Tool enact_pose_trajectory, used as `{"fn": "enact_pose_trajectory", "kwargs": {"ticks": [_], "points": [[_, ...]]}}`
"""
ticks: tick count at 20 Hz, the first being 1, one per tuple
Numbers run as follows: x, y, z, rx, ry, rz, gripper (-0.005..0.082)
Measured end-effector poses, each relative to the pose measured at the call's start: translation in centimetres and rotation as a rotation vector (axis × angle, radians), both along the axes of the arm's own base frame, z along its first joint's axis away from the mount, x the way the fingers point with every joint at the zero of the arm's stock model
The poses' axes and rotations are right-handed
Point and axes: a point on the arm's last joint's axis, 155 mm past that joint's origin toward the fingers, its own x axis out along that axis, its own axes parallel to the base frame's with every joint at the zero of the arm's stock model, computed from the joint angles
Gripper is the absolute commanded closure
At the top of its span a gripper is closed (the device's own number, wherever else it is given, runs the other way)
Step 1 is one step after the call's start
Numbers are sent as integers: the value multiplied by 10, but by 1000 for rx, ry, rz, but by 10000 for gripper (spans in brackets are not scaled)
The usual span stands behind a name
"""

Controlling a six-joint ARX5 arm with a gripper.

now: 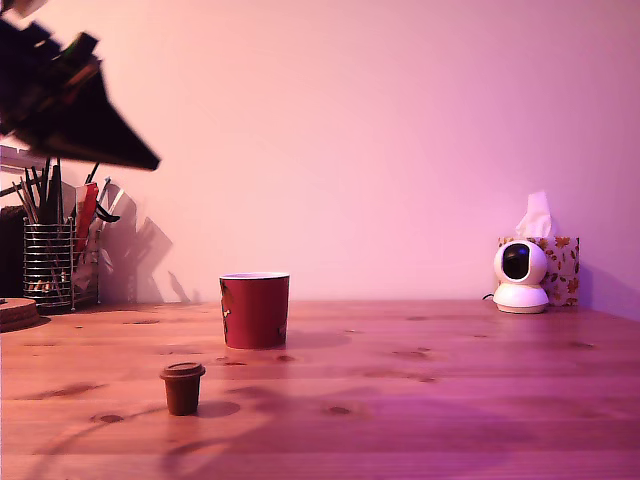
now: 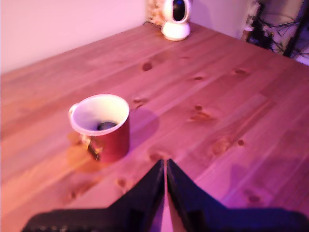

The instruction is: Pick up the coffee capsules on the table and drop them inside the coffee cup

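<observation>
Jaws pressed together on nothing, the gripper point(image 2: 165, 169) high over the counter point(image 2: 231, 96), at the exterior view's upper left. Ahead of it stands the red cup point(image 2: 100, 126), pale inside, with a dark capsule point(image 2: 105, 126) lying at its bottom. The brown capsule point(image 1: 183, 387) sits upright on the counter, nearer the exterior camera than the cup and apart from it.

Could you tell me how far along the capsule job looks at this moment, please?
One dark capsule already lies inside the red cup, as the wrist view shows. Nothing is in hand: the gripper is empty, fingers together, raised off the table. Left to do: the brown capsule stands on the table in front of the cup.
</observation>
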Motion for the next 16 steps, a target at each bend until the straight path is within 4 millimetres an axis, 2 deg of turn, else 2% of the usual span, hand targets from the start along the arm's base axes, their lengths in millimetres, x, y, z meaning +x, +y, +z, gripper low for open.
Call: {"fn": "enact_pose_trajectory", "kwargs": {"ticks": [2,8,16], "points": [[-5,1,-6,-22,10,7,789],[-29,7,-57,-33,134,25,789],[-54,16,-104,-33,277,61,789]]}}
